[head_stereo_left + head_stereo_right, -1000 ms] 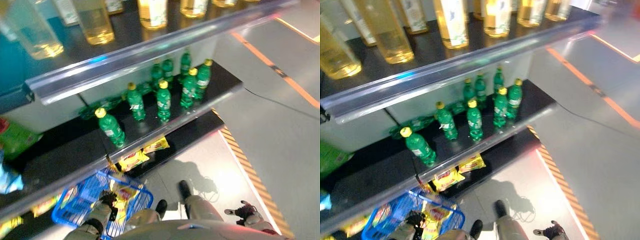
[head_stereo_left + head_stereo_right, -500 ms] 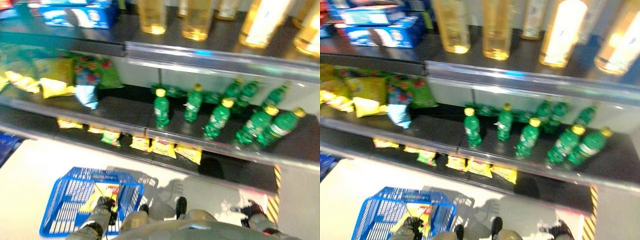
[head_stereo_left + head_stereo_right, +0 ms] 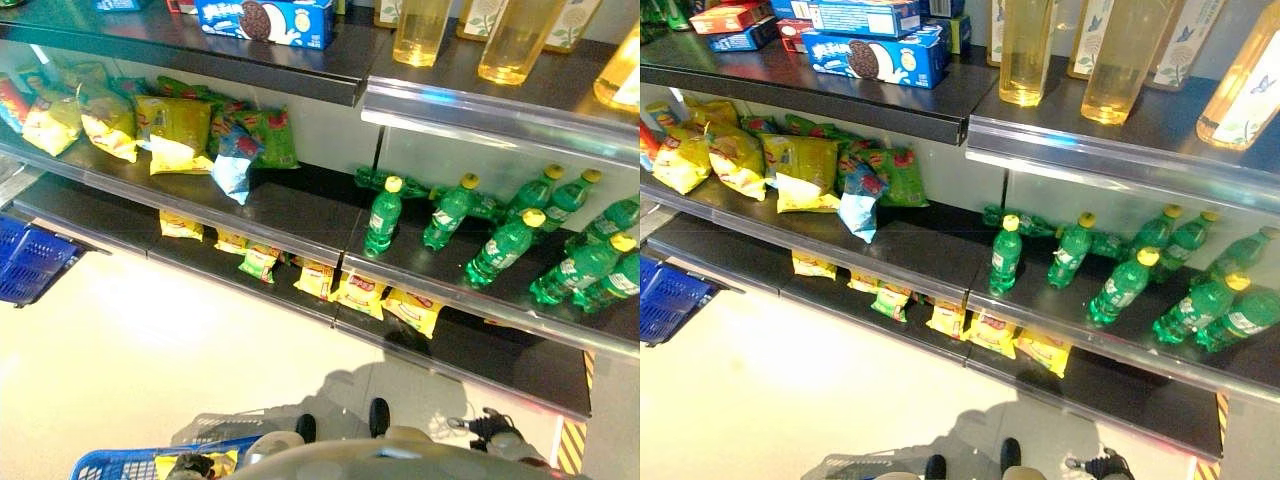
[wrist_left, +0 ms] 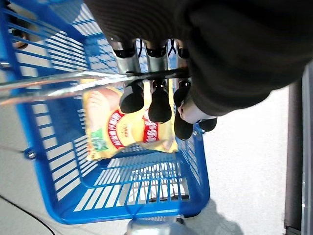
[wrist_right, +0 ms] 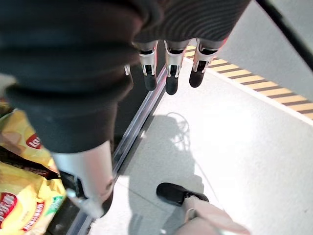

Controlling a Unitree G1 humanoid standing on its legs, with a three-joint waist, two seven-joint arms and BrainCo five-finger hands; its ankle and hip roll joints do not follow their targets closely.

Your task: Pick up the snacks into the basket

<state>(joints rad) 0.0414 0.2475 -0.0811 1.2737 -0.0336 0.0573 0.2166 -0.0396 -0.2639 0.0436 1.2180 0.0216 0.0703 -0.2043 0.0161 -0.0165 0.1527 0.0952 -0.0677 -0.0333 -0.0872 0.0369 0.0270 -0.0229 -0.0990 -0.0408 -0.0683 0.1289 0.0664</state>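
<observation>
Down at the robot's left side, the left hand (image 4: 161, 93) curls its fingers round the metal handle (image 4: 58, 82) of the blue basket (image 4: 146, 196) — one yellow snack bag (image 4: 122, 132) lies inside it. Low on the right, the right hand (image 5: 168, 63) hangs with fingers relaxed, holding nothing. More yellow snack bags (image 3: 355, 293) lie on the bottom shelf (image 3: 250, 283) — green bottles (image 3: 500, 245) stand on the shelf above.

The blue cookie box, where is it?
The blue cookie box lies on the top dark shelf, left of the tall yellow bottles and above the snack bags.
</observation>
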